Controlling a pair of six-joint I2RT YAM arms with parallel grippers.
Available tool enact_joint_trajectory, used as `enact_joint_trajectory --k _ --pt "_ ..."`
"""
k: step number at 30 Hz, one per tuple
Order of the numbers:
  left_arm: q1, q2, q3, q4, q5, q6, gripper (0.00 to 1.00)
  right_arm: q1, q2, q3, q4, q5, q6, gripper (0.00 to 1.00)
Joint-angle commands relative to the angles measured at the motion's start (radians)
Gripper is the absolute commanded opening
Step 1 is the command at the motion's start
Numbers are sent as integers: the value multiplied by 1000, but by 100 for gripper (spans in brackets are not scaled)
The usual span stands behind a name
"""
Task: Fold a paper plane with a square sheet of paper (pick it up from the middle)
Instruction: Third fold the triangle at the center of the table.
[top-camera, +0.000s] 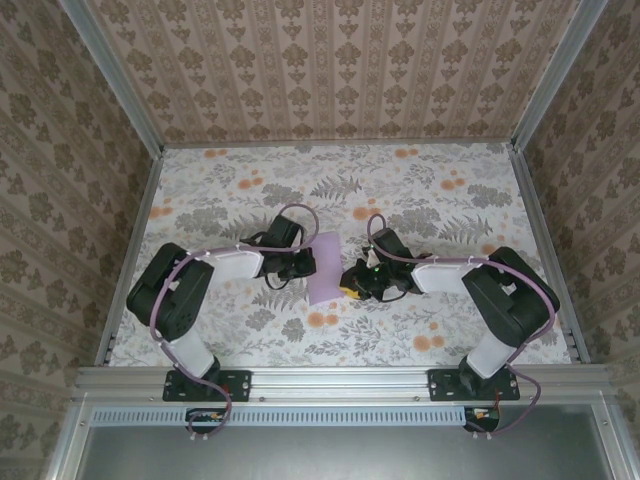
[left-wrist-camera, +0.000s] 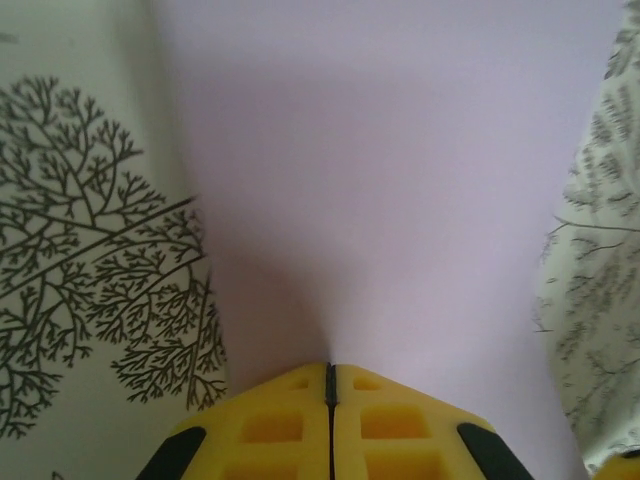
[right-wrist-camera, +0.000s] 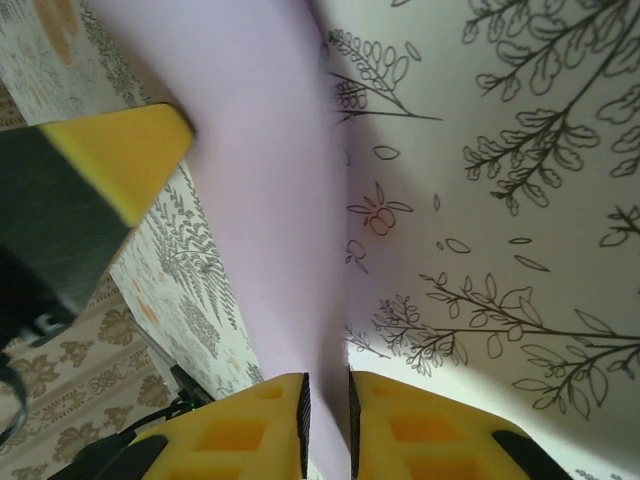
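Both grippers at square sheet of paper (top-camera: 325, 268).
Jaws of left gripper (left-wrist-camera: 331, 385) shut on one edge, right gripper (right-wrist-camera: 327, 400) partly open around the opposite; likely getting it ready for creasing.

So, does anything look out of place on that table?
Nothing is spilled or torn. The purple paper only looks odd: it isn't lying flat, because the left gripper is shut against it and the right gripper is partly open at its edge, and it curves up off the table between them.
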Motion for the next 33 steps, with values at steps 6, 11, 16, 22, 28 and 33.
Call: enact_joint_trajectory --k 6,11,16,22,28,33 --pt "-6 13 24 -18 -17 -19 7 5 -28 -4 -2 14 16 11" --pt "-5 5 34 -27 -15 -9 7 7 -24 16 -15 16 11 7" --pt "15 -34 65 -32 -12 20 8 11 -17 46 -59 29 5 7" --pt "61 23 108 -45 5 28 7 14 -2 71 -104 39 0 7" --pt "72 93 139 -95 -9 28 5 14 6 91 -113 38 -2 6" --pt "70 125 130 -90 6 23 3 19 30 134 -110 30 -8 7"
